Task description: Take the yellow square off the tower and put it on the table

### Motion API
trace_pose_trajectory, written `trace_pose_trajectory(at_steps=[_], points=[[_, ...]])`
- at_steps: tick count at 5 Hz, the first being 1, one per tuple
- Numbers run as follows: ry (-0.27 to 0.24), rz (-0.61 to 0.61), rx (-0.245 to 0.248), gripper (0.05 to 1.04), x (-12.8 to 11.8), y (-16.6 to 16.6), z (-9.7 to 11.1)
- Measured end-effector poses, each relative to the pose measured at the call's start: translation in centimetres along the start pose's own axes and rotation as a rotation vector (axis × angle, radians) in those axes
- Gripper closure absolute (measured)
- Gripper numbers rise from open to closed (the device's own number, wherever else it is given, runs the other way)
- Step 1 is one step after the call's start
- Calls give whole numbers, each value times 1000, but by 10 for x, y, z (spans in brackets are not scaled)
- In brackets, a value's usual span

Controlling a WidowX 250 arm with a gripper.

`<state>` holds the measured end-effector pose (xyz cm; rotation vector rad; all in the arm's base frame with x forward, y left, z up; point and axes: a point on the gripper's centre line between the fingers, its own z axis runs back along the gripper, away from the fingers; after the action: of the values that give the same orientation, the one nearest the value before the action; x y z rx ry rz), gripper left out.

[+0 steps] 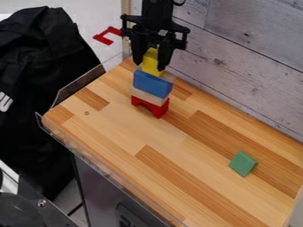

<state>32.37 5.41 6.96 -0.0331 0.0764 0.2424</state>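
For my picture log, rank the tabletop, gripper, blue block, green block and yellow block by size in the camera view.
1. Tabletop
2. Gripper
3. Blue block
4. Unsure: green block and yellow block look alike, the yellow partly hidden.

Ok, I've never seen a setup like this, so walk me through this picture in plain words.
You are looking down at a slant from one fixed camera. The black machine at the top is a robot arm; its gripping tool hangs over a wooden tabletop. Beneath it stands a small tower: a red arch at the bottom, a pale block, then a blue block. At the top, the yellow block appears held between the tool's two fingers. Apart from the tower lies a green block.
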Motion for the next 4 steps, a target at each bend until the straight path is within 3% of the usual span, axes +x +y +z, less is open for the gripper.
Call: trace_pose_trajectory(at_steps=[1,2,3,4], points=[[0,6,1,533,0,0,0],[-5,3,33,533,-2,-5,5],[-72,-14,102,533,-11,-28,44],[-108,-62,134,533,-19,-58,62]])
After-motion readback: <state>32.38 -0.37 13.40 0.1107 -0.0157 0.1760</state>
